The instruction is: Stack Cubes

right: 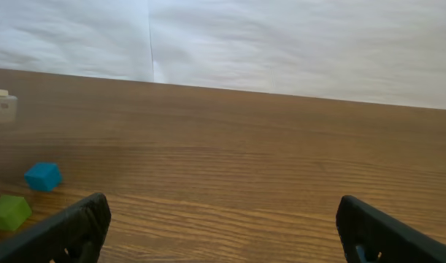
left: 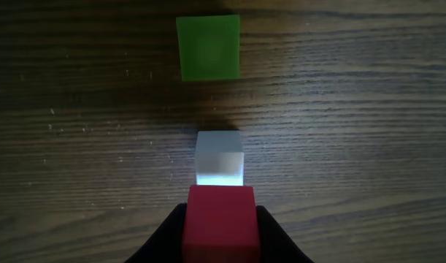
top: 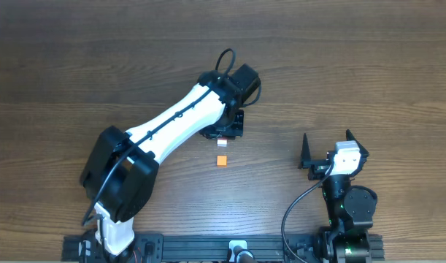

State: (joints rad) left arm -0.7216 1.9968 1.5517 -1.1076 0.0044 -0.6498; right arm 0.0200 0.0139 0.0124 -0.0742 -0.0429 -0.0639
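My left gripper [left: 220,232] is shut on a red cube [left: 220,219], one finger on each side. A white cube [left: 220,157] rests on the wooden table directly beyond the red one, and their edges appear to meet. Farther off lies a green cube [left: 208,47]. From above, the left gripper [top: 226,131] sits over the table's middle with the white cube [top: 223,144] at its tip and a small orange cube [top: 221,161] just below. My right gripper [top: 328,148] stands open near its base, holding nothing. Its wrist view shows a blue cube [right: 43,176] and the green cube [right: 9,212] far off.
The wooden table [top: 368,66] stretches wide around the cubes. A white backdrop [right: 281,44] rises behind its far edge. The left arm's white link [top: 171,120] crosses diagonally from the lower left.
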